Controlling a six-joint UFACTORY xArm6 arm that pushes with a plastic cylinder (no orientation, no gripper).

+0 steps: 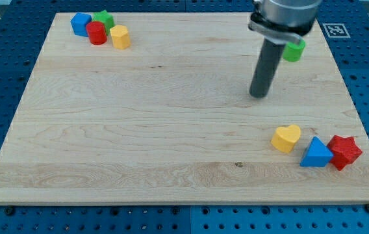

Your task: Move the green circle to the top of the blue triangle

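Observation:
The green circle (pixel 294 50) lies near the view's top right, partly hidden behind the arm. The blue triangle (pixel 316 154) lies at the view's bottom right, between a yellow heart (pixel 286 138) on its left and a red star (pixel 344 151) on its right. My tip (pixel 258 95) rests on the board, below and to the left of the green circle and well above and to the left of the blue triangle. The tip touches no block.
A cluster sits at the view's top left: a blue block (pixel 80 24), a red cylinder (pixel 96 32), a green star (pixel 104 19) and a yellow block (pixel 120 37). The wooden board (pixel 171 130) lies on a blue perforated table.

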